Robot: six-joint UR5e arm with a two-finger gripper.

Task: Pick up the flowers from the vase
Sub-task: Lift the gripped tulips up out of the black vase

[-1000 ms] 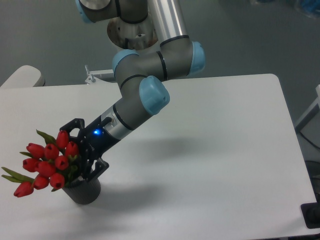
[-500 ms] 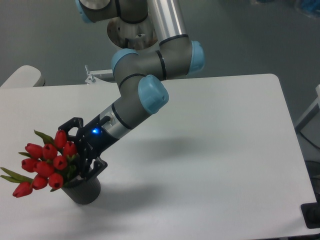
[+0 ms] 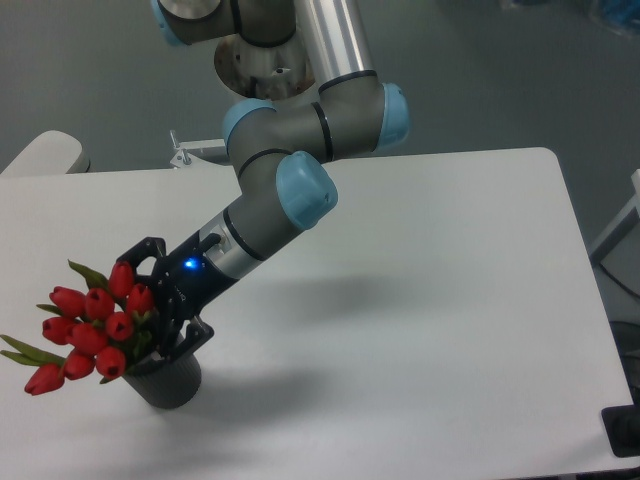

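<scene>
At the near left of the white table (image 3: 420, 300), the flowers (image 3: 90, 325) lean out leftward from the vase (image 3: 165, 380), their red closed buds bunched together and green pointed leaves sticking out at the far left and lower left. The bunch spreads wider than the vase beneath it. The stems run down into the dark grey vase, which stands upright close to the table's near edge. My gripper (image 3: 160, 315) sits just right of the buds and right above the vase's rim, its black fingers (image 3: 145, 250) set around the stems where they gather; I am clamped on the flowers there, though the stems between my jaws are mostly hidden. A blue light glows on my wrist behind the gripper. My arm (image 3: 280, 195) slants up and to the right from there toward its base at the table's far side.
</scene>
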